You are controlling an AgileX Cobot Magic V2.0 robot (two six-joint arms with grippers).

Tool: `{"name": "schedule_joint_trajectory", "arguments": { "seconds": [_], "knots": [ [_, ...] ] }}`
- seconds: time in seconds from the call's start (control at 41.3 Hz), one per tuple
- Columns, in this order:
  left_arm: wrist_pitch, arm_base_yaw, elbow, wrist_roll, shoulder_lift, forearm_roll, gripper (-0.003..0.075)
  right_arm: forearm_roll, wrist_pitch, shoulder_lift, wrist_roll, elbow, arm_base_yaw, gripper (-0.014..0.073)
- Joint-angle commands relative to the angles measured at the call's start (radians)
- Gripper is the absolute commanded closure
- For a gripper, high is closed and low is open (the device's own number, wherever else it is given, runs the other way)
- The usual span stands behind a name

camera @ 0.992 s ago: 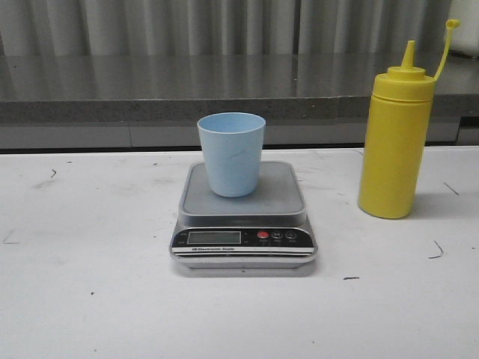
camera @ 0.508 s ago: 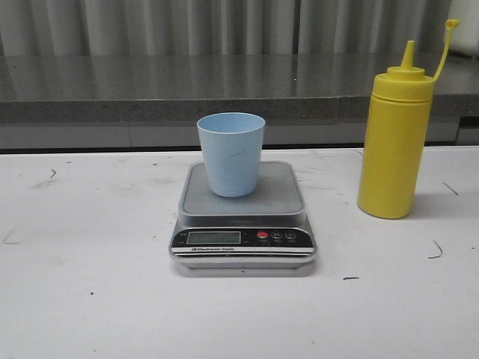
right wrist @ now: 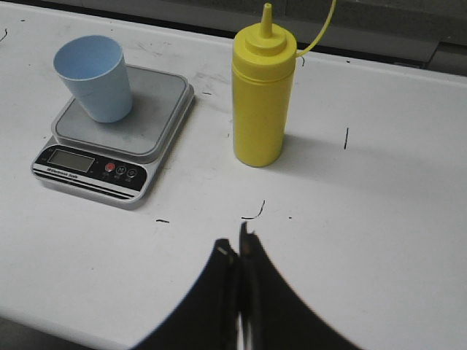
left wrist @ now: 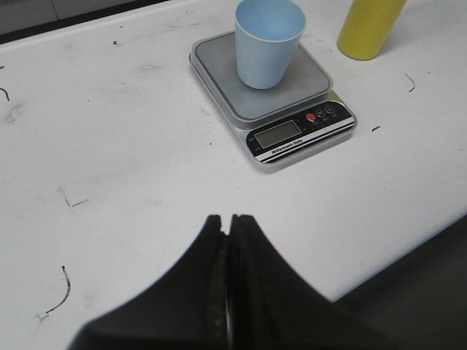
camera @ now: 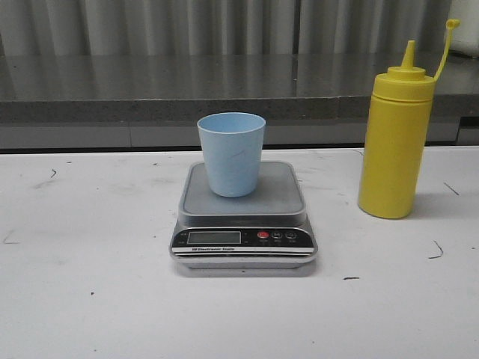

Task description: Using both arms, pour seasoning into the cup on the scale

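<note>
The light blue cup (camera: 231,153) stands upright on the grey platform of the silver scale (camera: 244,217) at the table's middle; both also show in the left wrist view, cup (left wrist: 268,42) and scale (left wrist: 292,109), and in the right wrist view, cup (right wrist: 95,77) and scale (right wrist: 139,131). The yellow seasoning bottle (camera: 395,140) stands upright to the right of the scale, cap off and hanging on its tether; it also shows in the right wrist view (right wrist: 260,98). My left gripper (left wrist: 228,219) is shut and empty, well short of the scale. My right gripper (right wrist: 237,244) is shut and empty, short of the bottle.
The white table (camera: 90,284) has small dark marks. A grey ledge (camera: 150,97) and a corrugated wall run along the back. The table's near edge shows in the left wrist view (left wrist: 408,255).
</note>
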Motion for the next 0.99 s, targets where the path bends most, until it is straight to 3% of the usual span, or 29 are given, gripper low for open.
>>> {"name": "schedule_joint_trajectory", "arguments": {
  "seconds": [0.0, 0.363, 0.532, 0.75, 0.968],
  "knots": [
    [-0.073, -0.005, -0.028, -0.007, 0.001, 0.000, 0.0740, -0.010, -0.061, 0.005, -0.015, -0.032, 0.004, 0.0662],
    [-0.081, 0.006, -0.007, -0.007, -0.029, -0.007, 0.0740, -0.010, -0.061, 0.005, -0.015, -0.032, 0.004, 0.0662],
    [-0.142, 0.141, 0.075, -0.007, -0.120, 0.000, 0.0740, -0.010, -0.061, 0.005, -0.015, -0.032, 0.004, 0.0662],
    [-0.439, 0.371, 0.332, -0.007, -0.349, 0.000, 0.0740, -0.010, -0.061, 0.005, -0.015, -0.032, 0.004, 0.0662],
    [-0.698, 0.492, 0.590, -0.007, -0.568, -0.021, 0.0740, -0.010, -0.061, 0.005, -0.015, -0.032, 0.004, 0.0662]
  ]
}}
